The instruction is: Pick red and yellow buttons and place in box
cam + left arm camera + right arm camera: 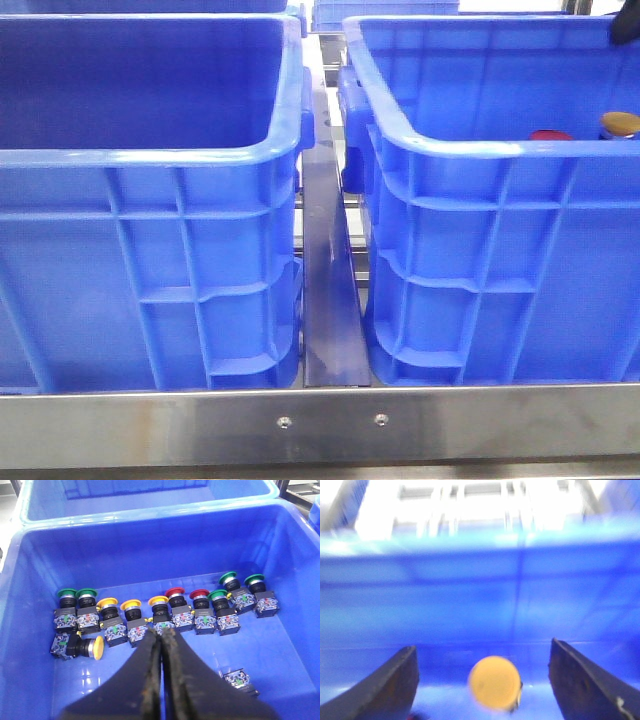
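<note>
In the front view a red button (551, 134) and a yellow button (621, 124) show just over the near rim of the right blue box (470, 150). In the blurred right wrist view my right gripper (482, 646) is open inside a blue box. The yellow button (495, 682) sits free between its fingers, touching neither. My left gripper (161, 632) is shut and empty. It hangs over a row of several red buttons (175, 594), yellow buttons (132, 604) and green ones on the floor of a blue crate (45, 550).
A second large blue crate (150, 150) stands at the left in the front view, with a narrow gap (330, 300) between the two. A steel rail (320, 425) runs along the front. One yellow button (97, 647) lies on its side. A loose contact block (239, 679) lies apart.
</note>
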Robot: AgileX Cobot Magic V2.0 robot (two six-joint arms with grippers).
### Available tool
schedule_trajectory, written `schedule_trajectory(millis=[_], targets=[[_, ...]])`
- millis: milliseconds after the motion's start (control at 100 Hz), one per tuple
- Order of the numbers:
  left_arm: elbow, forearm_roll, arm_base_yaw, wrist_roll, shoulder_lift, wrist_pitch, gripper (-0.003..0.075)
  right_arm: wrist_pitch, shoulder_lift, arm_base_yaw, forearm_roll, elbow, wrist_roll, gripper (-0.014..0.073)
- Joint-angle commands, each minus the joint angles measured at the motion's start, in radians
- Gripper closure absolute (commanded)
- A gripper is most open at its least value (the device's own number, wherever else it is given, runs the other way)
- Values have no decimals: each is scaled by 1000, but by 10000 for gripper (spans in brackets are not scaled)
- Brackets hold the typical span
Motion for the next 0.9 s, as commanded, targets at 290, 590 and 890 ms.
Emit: schedule_trajectory(millis=[290,590,890], targets=[[-27,-7,1,-6,-1,-80,739,78,-445,-4,16,168,-7,32],[-27,-7,1,-6,-1,-80,739,147,-711,-4,20,329,-7,32],[-27,-7,1,-6,-1,-82,739,144,-820,-4,23,363,-7,277]])
